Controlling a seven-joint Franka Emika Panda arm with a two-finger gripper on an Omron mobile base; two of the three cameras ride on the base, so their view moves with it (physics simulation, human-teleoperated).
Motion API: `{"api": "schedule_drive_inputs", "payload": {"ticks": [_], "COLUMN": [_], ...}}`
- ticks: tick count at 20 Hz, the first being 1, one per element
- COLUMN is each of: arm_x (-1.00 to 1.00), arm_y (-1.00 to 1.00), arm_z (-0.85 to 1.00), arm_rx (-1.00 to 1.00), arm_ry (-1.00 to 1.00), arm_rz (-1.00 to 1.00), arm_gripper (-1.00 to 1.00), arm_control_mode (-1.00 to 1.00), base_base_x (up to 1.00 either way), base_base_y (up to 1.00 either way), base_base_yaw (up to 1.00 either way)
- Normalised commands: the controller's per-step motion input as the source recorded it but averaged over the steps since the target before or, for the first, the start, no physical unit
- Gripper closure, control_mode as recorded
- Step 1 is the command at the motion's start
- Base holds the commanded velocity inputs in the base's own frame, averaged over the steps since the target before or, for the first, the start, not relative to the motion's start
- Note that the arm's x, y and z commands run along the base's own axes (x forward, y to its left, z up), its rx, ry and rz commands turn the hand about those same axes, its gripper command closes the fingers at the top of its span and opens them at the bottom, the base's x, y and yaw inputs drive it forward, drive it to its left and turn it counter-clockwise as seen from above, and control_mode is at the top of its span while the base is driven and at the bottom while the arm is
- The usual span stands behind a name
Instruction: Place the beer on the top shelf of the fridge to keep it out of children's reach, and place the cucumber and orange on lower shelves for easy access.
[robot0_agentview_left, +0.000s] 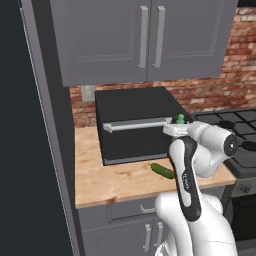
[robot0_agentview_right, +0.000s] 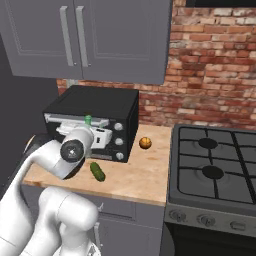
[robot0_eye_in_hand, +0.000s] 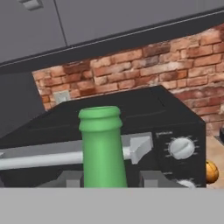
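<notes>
Gripper: closed on the beer, smooth green glass neck.
Cucumber: dark oblong, on the wooden bench.
Orange: round.

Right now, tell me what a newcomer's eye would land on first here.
The green beer fills the hand view's centre, gripped upright in the end effector before the black oven. On the wooden counter a cucumber lies by the oven's front, and an orange sits nearer the stove.
</notes>
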Motion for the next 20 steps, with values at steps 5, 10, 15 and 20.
{"api": "schedule_drive_inputs", "payload": {"ticks": [5,10,15,20], "arm_x": [0.0,0.0,-0.13,-0.39], "arm_y": [0.19,0.01,0.0,0.05], "arm_z": [0.71,0.44,0.36,0.12], "arm_rx": [-0.03,-0.02,0.0,0.0], "arm_ry": [0.2,0.22,0.17,0.05], "arm_rz": [-0.18,-0.08,-0.01,0.02], "arm_gripper": [1.0,1.0,1.0,1.0], "arm_control_mode": [-1.0,-1.0,-1.0,-1.0], "base_base_x": [0.0,0.0,0.0,0.0], "base_base_y": [0.0,0.0,0.0,0.0], "base_base_yaw": [0.0,0.0,0.0,0.0]}}
